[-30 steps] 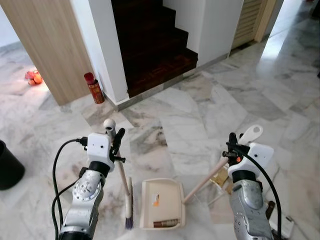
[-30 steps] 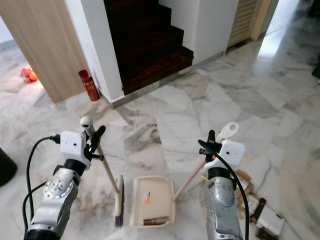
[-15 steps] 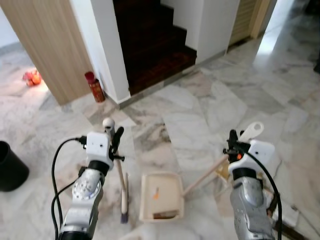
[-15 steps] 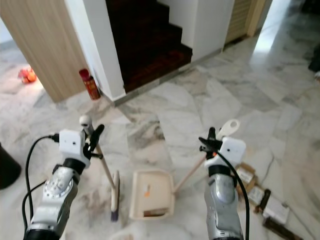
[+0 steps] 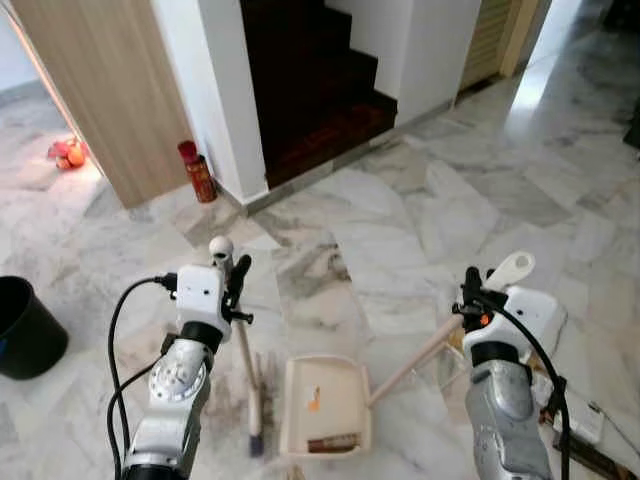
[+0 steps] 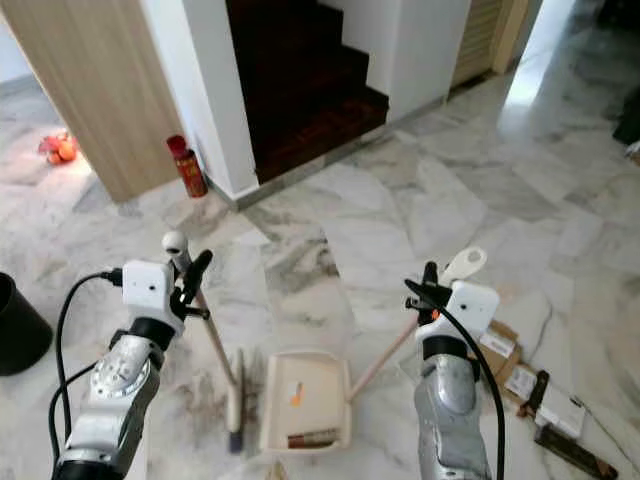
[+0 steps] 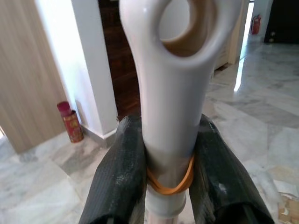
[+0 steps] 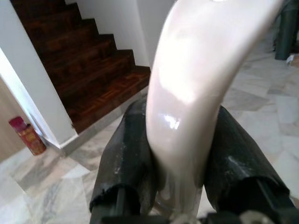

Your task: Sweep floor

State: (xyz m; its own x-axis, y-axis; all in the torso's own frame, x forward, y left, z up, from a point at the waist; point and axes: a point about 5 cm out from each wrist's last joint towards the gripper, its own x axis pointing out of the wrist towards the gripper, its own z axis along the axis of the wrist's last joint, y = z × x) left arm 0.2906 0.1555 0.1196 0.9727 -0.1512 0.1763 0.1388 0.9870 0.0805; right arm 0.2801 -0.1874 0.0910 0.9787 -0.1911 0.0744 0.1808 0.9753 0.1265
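Left gripper (image 5: 236, 285) clamped on the broom (image 5: 243, 352) handle, right gripper (image 5: 472, 297) clamped on the dustpan (image 5: 322, 405) handle, pan on marble at six o'clock, brush just beside it; risk: tilting the pan would spill its collected debris.

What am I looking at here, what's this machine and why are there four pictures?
It is a walking robot sweeping a marble floor. Two pictures come from cameras on its head, looking down at its own arms. The other two come from cameras on its wrists, looking along the black fingers. The left gripper is clamped on the handle of a broom, whose brush rests on the floor. The right gripper is clamped on the handle of a dustpan, which sits beside the brush with some litter in it. Ahead are dark stairs, a red can and a black bin.
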